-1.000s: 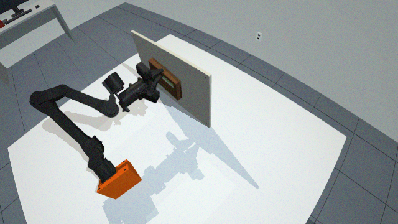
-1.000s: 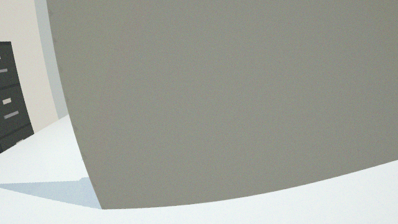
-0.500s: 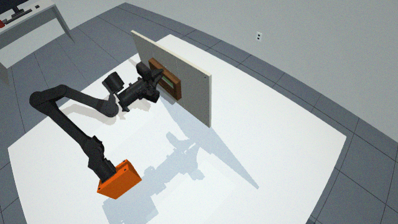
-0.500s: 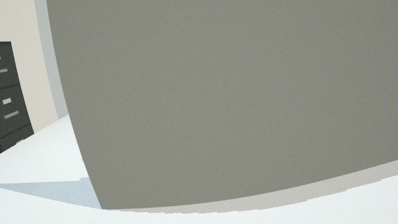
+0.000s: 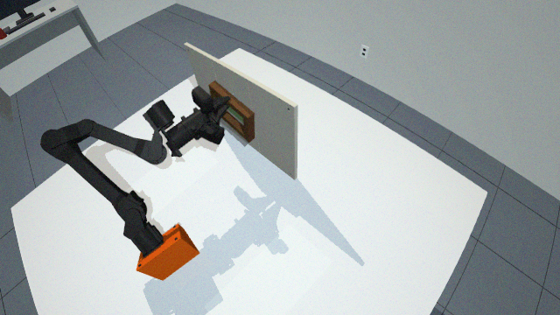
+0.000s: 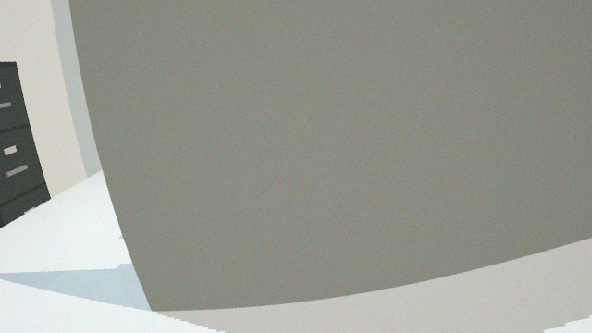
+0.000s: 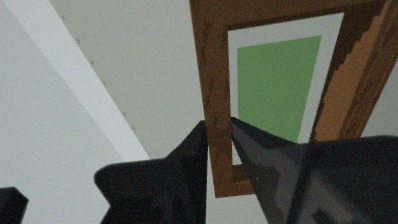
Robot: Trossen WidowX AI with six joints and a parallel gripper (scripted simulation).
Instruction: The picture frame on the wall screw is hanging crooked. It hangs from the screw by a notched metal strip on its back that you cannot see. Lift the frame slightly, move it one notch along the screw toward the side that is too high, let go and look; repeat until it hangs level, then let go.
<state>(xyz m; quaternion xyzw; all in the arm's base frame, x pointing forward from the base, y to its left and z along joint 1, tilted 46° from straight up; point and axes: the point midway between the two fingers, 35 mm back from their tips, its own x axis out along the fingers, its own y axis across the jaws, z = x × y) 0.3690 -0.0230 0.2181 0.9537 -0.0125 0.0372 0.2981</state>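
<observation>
A brown wooden picture frame [image 5: 233,112] with a green picture and white mat hangs on the upright grey wall board [image 5: 247,104]. In the wrist view the frame [image 7: 280,85] looks tilted against the board. My gripper [image 7: 216,123] is shut on one brown side rail of the frame, one finger on the outside and one on the picture side. In the top view the gripper [image 5: 220,109] is pressed up to the frame's near face. The screw and the notched strip are hidden behind the frame.
The board's back [image 6: 324,148] fills the exterior view and hides the frame. The arm's orange base [image 5: 167,258] sits on the white mat. A grey desk [image 5: 39,26] stands far left; a dark cabinet [image 6: 18,143] stands beyond the board.
</observation>
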